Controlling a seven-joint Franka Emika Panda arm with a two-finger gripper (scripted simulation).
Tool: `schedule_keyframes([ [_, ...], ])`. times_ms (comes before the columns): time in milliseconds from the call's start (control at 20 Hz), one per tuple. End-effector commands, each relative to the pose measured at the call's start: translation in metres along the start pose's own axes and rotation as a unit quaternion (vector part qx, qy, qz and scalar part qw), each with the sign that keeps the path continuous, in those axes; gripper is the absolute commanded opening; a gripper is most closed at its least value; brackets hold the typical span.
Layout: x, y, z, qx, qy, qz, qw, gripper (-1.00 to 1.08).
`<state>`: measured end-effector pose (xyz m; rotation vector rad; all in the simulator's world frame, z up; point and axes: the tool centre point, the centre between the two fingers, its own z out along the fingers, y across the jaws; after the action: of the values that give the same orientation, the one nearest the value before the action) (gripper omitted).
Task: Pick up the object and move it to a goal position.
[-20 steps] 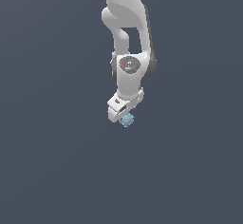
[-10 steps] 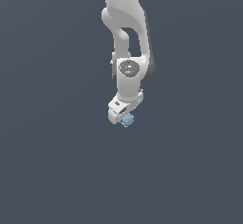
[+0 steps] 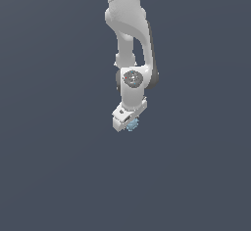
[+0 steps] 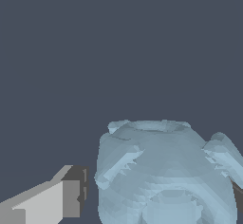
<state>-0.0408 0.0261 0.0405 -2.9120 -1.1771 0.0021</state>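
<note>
The object (image 3: 132,124) sits right at the pincer (image 3: 128,124) tip — about five o'clock of the white wrist — seemingly between the open fingers (image 4: 57,197), not yet clamped, roundish, no clear long axis.

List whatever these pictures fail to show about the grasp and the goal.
- Exterior view: the pale blue lump is too small and half hidden behind the end effector; finger contact unclear.
- Wrist view: the lump is cut off by the frame edge and hides one finger.
- Goal position: not marked in either view.
</note>
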Motion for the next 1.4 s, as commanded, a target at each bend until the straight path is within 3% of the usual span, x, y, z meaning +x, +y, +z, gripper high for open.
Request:
schedule_keyframes([
  [0,0.0,0.0,0.001,0.0,0.0,0.0,1.0,-1.0],
  [750,0.004,0.005,-0.004,-0.001,0.001,0.0,1.0,-1.0],
  [1350,0.038,0.039,-0.041,0.0,0.001,0.0,1.0,-1.0],
])
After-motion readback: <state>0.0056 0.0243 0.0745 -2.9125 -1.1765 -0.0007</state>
